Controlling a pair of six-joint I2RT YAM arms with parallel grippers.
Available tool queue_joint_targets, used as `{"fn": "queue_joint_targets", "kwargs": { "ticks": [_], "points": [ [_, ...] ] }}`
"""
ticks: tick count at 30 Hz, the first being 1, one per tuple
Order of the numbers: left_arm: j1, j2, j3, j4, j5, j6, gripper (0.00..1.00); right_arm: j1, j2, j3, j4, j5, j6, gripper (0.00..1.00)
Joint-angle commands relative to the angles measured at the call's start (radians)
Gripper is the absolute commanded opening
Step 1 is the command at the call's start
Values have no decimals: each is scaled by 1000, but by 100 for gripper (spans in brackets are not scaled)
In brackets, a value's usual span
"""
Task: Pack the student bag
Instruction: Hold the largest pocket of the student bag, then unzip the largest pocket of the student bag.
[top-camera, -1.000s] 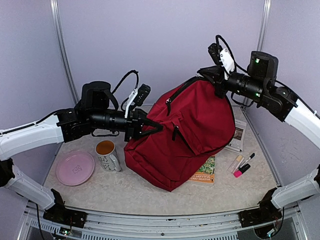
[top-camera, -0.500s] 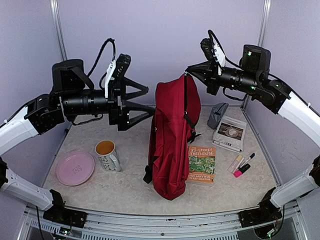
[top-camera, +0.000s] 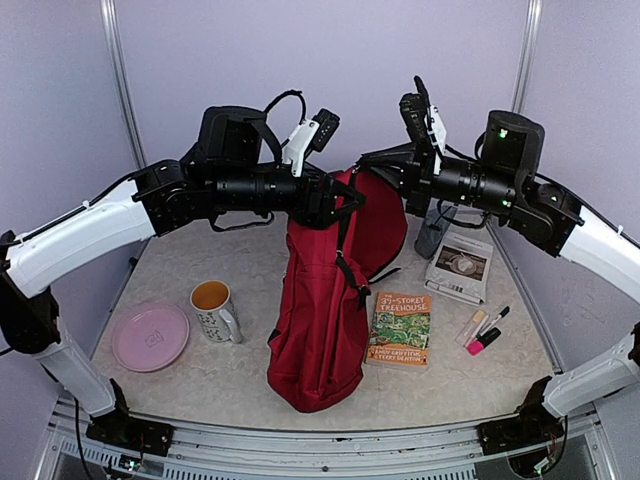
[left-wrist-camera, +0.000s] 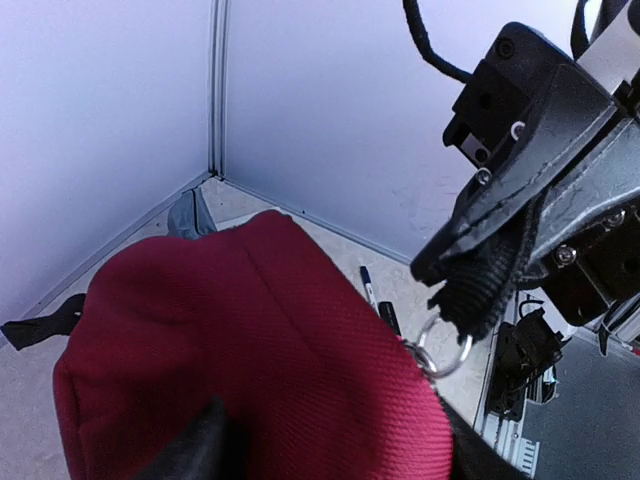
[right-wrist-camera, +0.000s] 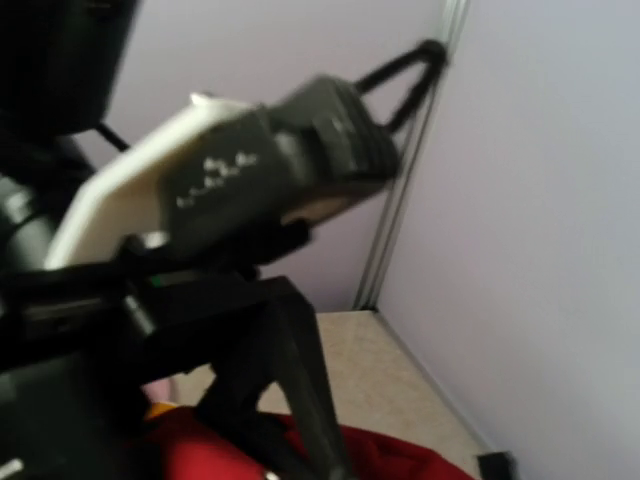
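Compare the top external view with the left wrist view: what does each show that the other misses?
Only top external: the whole student bag hanging upright, plus the mug, pink plate and book. Only left wrist: a close look at the right gripper pinching the bag's black top loop, with a metal ring dangling beneath. Both: the bag's red fabric, the right gripper, the grey pouch and the pens.

light: bright, even, diffuse | shadows: faint on bench (top-camera: 250, 375) | overhead view: sharp, edges bowed | my right wrist view: blurred, near parts out of focus
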Motion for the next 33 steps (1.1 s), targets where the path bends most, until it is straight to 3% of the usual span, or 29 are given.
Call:
{"fn": "queue_joint_targets", "kwargs": {
  "ticks": [1,4,6,11,20,28,33],
  "points": [
    [2,-87,-60,62,37,7,41,11,-52,-19,95,-24,30,0],
    [-3,-110,-97,84,88,16,12,11,-61,-36,101,-16,30,0],
    [-7,-115,-107,79,107,18,0,11,-66,-43,99,-10,30,0],
    [-8,-156,-159,109,174,40,0,-5,-85,-61,51,97,21,0],
    [-7,-248,-234,124,171,112,0,-207,-226,-252,23,147,78,0],
    [11,-311,-290,162,205,135,0,-368,-263,-393,23,13,152,0],
    [35,-352,-340,181,270,134,0,-389,-236,-352,46,-70,173,0]
  ]
}}
